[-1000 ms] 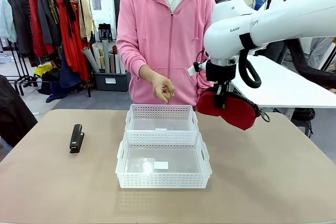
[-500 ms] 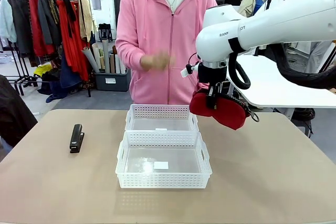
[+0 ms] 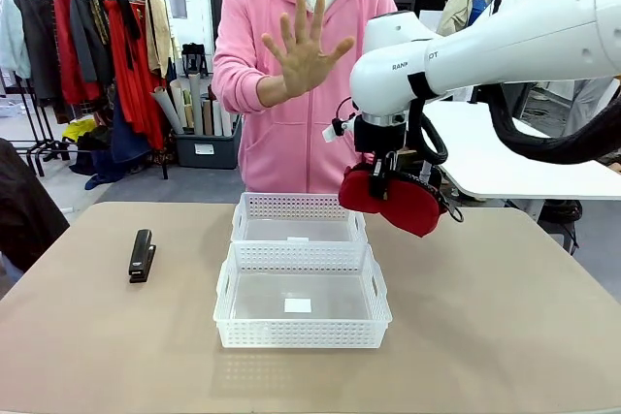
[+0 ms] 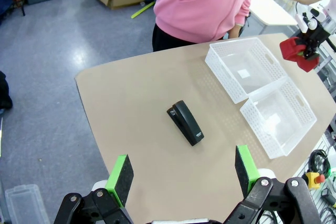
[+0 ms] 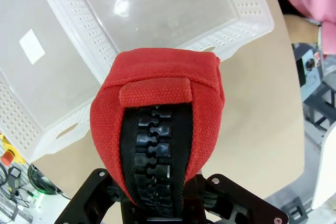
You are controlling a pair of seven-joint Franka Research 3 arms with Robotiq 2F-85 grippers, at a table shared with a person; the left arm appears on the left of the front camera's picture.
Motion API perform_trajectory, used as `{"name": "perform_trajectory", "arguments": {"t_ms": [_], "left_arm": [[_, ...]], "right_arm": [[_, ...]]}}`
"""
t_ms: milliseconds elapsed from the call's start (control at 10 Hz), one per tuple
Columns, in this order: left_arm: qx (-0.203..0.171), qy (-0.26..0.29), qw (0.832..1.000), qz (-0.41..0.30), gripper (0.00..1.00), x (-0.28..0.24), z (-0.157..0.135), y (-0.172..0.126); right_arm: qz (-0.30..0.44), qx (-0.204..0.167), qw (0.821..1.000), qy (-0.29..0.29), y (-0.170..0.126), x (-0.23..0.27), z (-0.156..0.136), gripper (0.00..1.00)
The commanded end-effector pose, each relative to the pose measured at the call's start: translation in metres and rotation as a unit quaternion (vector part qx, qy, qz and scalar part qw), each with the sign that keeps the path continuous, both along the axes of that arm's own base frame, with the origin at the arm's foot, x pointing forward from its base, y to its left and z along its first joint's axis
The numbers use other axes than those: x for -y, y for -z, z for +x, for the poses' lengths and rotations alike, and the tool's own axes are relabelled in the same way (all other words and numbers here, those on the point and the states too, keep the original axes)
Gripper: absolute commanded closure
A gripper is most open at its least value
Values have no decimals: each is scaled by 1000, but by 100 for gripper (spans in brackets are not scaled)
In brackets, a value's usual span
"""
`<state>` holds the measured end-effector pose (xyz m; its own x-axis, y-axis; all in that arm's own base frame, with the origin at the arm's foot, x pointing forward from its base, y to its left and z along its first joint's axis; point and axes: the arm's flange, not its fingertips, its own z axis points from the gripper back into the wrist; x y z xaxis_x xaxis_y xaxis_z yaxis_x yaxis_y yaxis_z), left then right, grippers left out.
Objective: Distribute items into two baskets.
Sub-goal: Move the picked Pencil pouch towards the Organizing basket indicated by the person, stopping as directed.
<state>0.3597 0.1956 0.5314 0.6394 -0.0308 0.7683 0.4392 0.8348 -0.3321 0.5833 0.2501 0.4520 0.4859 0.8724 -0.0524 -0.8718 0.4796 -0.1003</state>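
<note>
1. The red pouch [image 3: 393, 199] hangs in the air right of centre in the front view, overlapping the upper-right corner of the narrower basket [image 3: 299, 207].
2. The right arm's jaws are clamped on the pouch, zipper end up.
3. The larger basket [image 3: 301, 334] sits lower centre, touching the narrower one.
4. The stapler [image 3: 142, 255] lies at left on the tabletop [image 3: 505, 317], well apart from both baskets.
5. The left arm's jaws stand wide apart, high up, with the stapler ahead of them.
6. The person's hand [image 3: 306, 46] is raised at upper centre, palm open.
</note>
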Motion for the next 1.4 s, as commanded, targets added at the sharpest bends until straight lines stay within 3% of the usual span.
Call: {"name": "perform_trajectory", "arguments": {"t_ms": [0, 400, 600, 900, 1000, 1300], "left_arm": [[13, 6, 1000, -5, 0, -1, 1, 1], [13, 6, 1000, -5, 0, -1, 1, 1], [13, 6, 1000, -5, 0, -1, 1, 1], [13, 6, 1000, -5, 0, -1, 1, 1], [13, 6, 1000, -5, 0, -1, 1, 1], [13, 6, 1000, -5, 0, -1, 1, 1]], "right_arm": [[2, -1, 1000, -19, -9, 13, 0, 100], [-37, -29, 999, 10, -49, 108, -71, 100], [-19, -23, 999, 33, -70, 162, -114, 100], [4, -27, 999, 21, -74, 174, -117, 100], [-23, -23, 998, 56, -79, 178, -118, 100], [-23, -23, 998, 56, -79, 178, -118, 100]]}}
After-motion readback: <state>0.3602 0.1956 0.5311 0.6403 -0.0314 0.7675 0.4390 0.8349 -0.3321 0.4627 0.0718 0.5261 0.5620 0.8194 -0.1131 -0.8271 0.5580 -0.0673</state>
